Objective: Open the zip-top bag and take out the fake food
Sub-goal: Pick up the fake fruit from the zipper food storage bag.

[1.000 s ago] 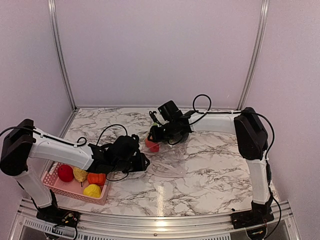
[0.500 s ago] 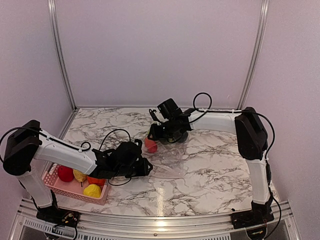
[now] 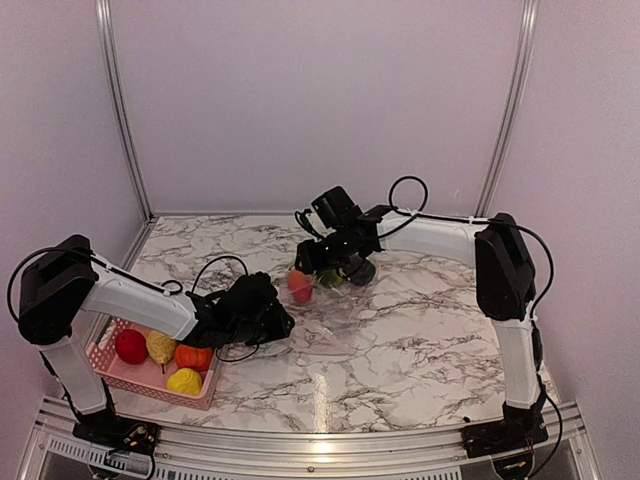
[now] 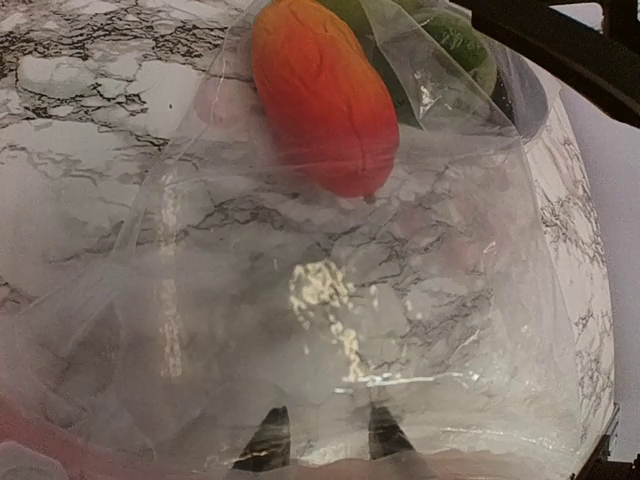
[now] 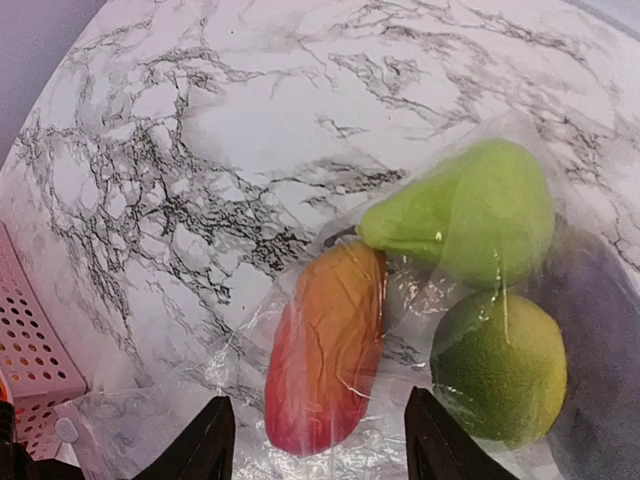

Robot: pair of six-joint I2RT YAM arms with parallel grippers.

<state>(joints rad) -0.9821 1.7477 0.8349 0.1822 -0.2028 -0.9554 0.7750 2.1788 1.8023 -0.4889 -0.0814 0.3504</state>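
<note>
The left gripper (image 4: 327,442) shows its two dark fingertips (image 4: 268,442) a narrow gap apart at the bottom of its wrist view, seen through crinkled clear film; whether any film is caught between them I cannot tell. That film is the zip-top bag (image 4: 460,300), which spreads away from the tips over the marble table (image 3: 440,340). The right gripper (image 5: 327,445) has its jaws well apart and grips nothing. The lower end of a red-orange fruit (image 5: 325,350) lies between its fingers (image 5: 212,448), inside the bag. Beside that fruit, more fake food (image 5: 500,190) sits under the plastic: a green pear (image 5: 460,220) touching its upper end, a round yellow-green fruit (image 5: 500,365) just below the pear, and a dark purple piece (image 5: 605,330) at the frame's right edge. From above, the bag lies near the middle of the table, with the left gripper at its near left edge and the right gripper over its far end. At the near left corner, a pink mesh basket (image 3: 150,388) holds a red apple (image 3: 130,346), a yellowish piece (image 3: 160,347), an orange pumpkin (image 3: 193,357) and a yellow lemon (image 3: 184,381)
</note>
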